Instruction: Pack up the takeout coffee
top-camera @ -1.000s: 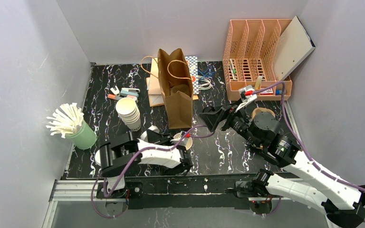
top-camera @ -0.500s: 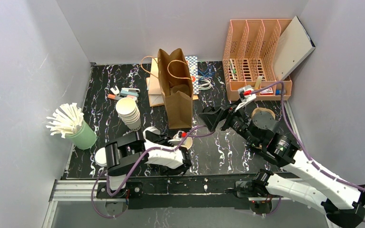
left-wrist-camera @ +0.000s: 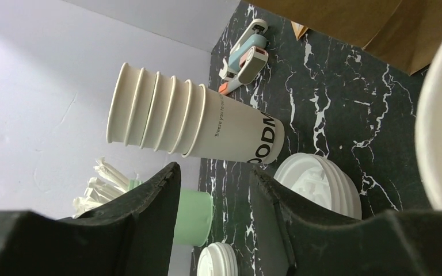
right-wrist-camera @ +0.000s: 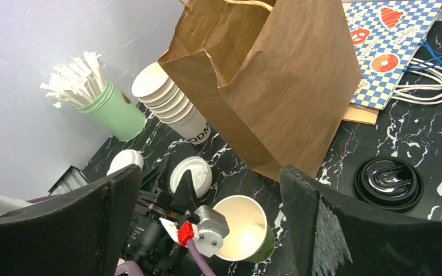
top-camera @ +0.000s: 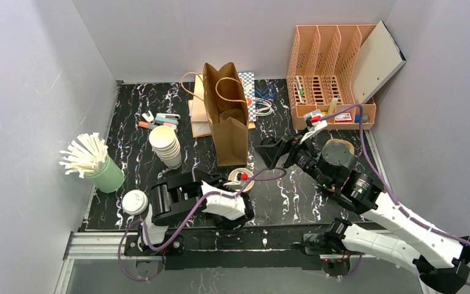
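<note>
Early stage, by my read: nothing is visibly packed.

The bag [top-camera: 229, 131] stands open mid-worktop [top-camera: 281, 196], far of both arms. Its inside is too dim to tell if anything's in it.

Coffee so far:
- A stack of white lids, w/ no cup under it, sits at the near left, well apart from the bag.
- The green cup [right-wrist-camera: 244, 218] stands just near of the bag w/ no lid on. The right wrist view shows its open top and pale inside, so it doesn't look ready to pack.

Another stack of white lids [right-wrist-camera: 191, 172] lies just left of the green cup, btwn it and the stack of lidless cups [top-camera: 166, 146]. A black lid [right-wrist-camera: 388, 179] lies on the worktop near the bag's right side, apart from the green cup.

The L gripper [left-wrist-camera: 213, 184] is low beside the green cup. Its fingers are parted w/ nothing btwn them, and it points toward the white lids. The R gripper [top-camera: 268, 153] is spread wide and empty, hovering just right of the bag.

Left to do, as I judge it: put a white lid on the green cup, then get it into the bag.
</note>
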Available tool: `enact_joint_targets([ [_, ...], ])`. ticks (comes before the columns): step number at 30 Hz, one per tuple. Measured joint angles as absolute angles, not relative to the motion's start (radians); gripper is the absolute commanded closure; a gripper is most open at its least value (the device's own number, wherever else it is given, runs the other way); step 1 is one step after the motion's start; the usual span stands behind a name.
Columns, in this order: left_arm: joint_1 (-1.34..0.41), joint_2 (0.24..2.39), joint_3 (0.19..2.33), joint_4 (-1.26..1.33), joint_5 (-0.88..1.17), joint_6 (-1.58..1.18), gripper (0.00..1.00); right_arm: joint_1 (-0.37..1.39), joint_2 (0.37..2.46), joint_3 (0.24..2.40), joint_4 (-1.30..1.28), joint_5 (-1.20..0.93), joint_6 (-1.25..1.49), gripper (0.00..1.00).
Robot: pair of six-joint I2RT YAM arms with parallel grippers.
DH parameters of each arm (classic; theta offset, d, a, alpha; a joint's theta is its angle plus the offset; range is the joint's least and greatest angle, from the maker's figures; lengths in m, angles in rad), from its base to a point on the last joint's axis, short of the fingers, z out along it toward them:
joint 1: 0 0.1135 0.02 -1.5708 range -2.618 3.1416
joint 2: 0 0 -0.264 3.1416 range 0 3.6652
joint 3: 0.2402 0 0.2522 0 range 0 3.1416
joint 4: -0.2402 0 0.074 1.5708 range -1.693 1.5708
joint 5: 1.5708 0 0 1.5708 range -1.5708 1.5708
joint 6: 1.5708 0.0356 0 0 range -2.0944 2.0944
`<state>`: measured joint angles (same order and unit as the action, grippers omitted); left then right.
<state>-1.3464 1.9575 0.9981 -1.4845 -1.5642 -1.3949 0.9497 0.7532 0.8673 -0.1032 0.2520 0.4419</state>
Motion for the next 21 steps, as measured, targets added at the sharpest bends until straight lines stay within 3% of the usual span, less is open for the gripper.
enact_joint_targets([
  [6,-1.349,1.873,1.001,-1.47,-1.554,-1.403,0.58,0.95,0.754,0.868,-0.101,0.252,0.445,0.02],
  [10,-1.349,1.758,1.016,-1.43,-1.522,-1.34,0.56,0.95,0.76,0.878,-0.07,0.24,0.46,0.02],
  [16,-1.327,1.389,0.912,-1.013,-1.315,-0.98,0.57,0.95,0.823,0.908,-0.107,0.247,0.468,0.02],
  [21,-1.126,1.033,0.76,-0.73,-0.997,-0.779,0.58,0.95,0.872,0.919,-0.207,0.278,0.477,0.05],
])
